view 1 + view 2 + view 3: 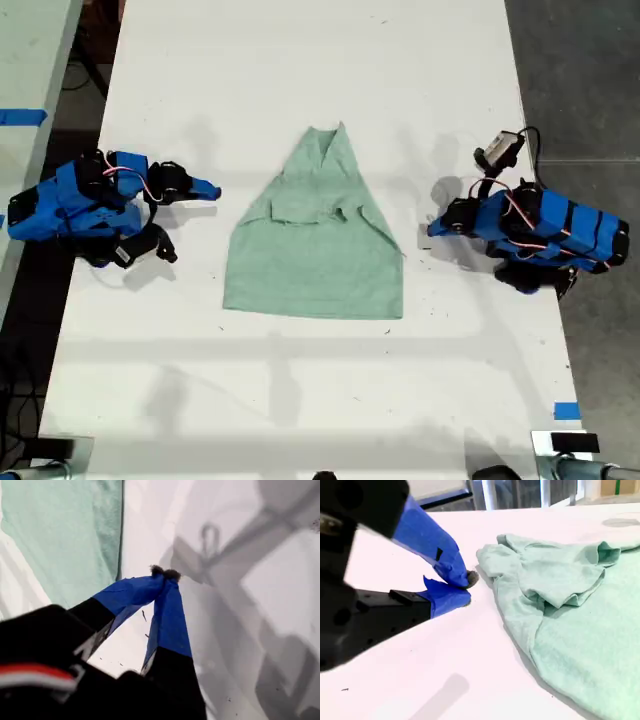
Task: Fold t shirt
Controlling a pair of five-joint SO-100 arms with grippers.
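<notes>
The t shirt [315,250] is seen lying flat at the middle of the white counter [300,60], well clear of every edge. It is a pale mint-green knit, soft and lightly creased. Both short sleeves are folded in over the chest, so a tapered outline is made: narrow at the collar towards the counter's far edge, wide and straight at the hem towards the near edge.

Now my first gripper [164,575]: its blue jaws are brought together at their fuzzy grey tips, and nothing is held between them. A hemmed edge of the t shirt [75,535] is caught just beyond those tips, apart from them.

Over to my second gripper [466,587]: its blue jaws are likewise closed, tip against tip, and are kept empty above bare counter. The t shirt [570,620] is found just beside them, untouched, with a rumpled folded sleeve.

In the exterior view, one blue arm [90,205] is parked near each long edge of the counter, the other arm [540,230] opposite. The first gripper's is at the view's right, the second's at its left. A blue tape strip [566,410] is stuck near the counter's near corner, at the exterior view's right.
</notes>
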